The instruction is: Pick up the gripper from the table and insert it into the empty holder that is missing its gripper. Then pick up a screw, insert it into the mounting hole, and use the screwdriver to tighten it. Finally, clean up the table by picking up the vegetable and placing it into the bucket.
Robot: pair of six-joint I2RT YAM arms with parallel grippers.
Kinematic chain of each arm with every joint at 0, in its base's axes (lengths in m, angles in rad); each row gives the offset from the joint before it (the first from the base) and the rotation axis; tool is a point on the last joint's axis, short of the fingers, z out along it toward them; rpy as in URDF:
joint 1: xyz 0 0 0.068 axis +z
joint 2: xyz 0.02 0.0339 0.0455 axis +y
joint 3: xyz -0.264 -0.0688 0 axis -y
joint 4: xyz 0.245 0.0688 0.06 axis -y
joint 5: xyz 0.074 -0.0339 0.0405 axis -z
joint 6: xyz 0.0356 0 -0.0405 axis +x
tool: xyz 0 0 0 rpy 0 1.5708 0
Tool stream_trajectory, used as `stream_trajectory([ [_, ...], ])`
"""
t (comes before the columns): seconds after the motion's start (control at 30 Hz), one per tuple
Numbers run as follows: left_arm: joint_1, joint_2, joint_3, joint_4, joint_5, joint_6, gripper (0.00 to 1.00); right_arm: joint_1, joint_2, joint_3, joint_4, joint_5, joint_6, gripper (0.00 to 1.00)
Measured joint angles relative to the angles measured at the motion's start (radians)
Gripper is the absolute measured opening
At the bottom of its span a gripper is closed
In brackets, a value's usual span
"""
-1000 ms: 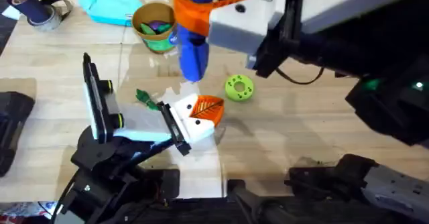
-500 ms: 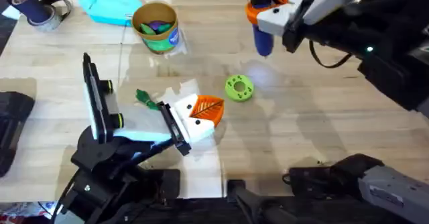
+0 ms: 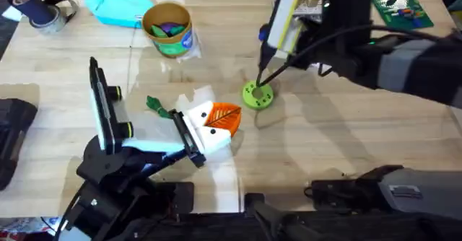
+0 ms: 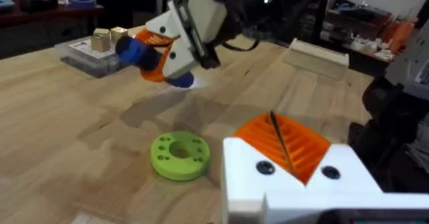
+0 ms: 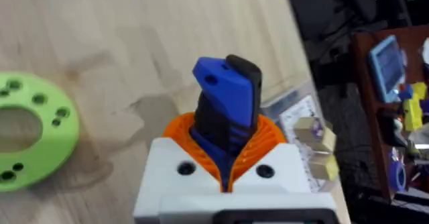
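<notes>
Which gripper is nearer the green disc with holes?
Right. The right gripper, holding the screwdriver, hangs just beyond the green disc; the left gripper sits beside it, farther off.

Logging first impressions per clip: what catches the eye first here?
The right tool, clamped on the blue screwdriver, hangs beyond the green disc mid-table. Nearer the left arm's base, the white gripper with its orange finger lies beside the small vegetable.

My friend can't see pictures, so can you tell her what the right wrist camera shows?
The right pincer, white with orange ribbed pads, is shut on the blue screwdriver and holds it above the wooden table. A green disc with holes lies on the table beside it, and a clear box of small parts sits by the table's edge.
</notes>
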Motion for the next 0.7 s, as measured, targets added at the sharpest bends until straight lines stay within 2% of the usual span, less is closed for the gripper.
stream_trajectory([
  [0.13, 0.0, 0.0, 0.0, 0.0, 0.0, 0.0, 0.014, 0.028, 0.097, 0.0, 0.002, 0.014, -0.083, 0.031],
  [0.2, 0.0, 0.0, 0.0, -0.002, 0.0, 0.0, 0.014, 0.043, 0.128, 0.0, 0.008, 0.021, -0.106, 0.111],
  [0.23, 0.0, 0.0, 0.0, -0.005, 0.0, 0.0, 0.014, 0.048, 0.139, 0.0, 0.008, 0.023, -0.114, 0.184],
  [0.3, 0.0, 0.0, 0.0, -0.01, 0.0, 0.0, 0.014, 0.052, 0.16, 0.0, 0.007, 0.025, -0.114, 0.398],
  [0.43, 0.0, 0.0, 0.0, -0.011, 0.0, 0.0, 0.014, 0.051, 0.172, 0.004, 0.019, 0.033, -0.073, 0.942],
  [0.5, 0.0, 0.0, 0.0, -0.011, 0.0, 0.0, 0.014, 0.051, 0.17, 0.008, 0.017, 0.035, -0.035, 0.989],
  [0.7, 0.0, 0.0, 0.0, -0.012, 0.0, 0.0, 0.014, 0.058, 0.144, 0.008, -0.031, 0.035, 0.078, 0.995],
])
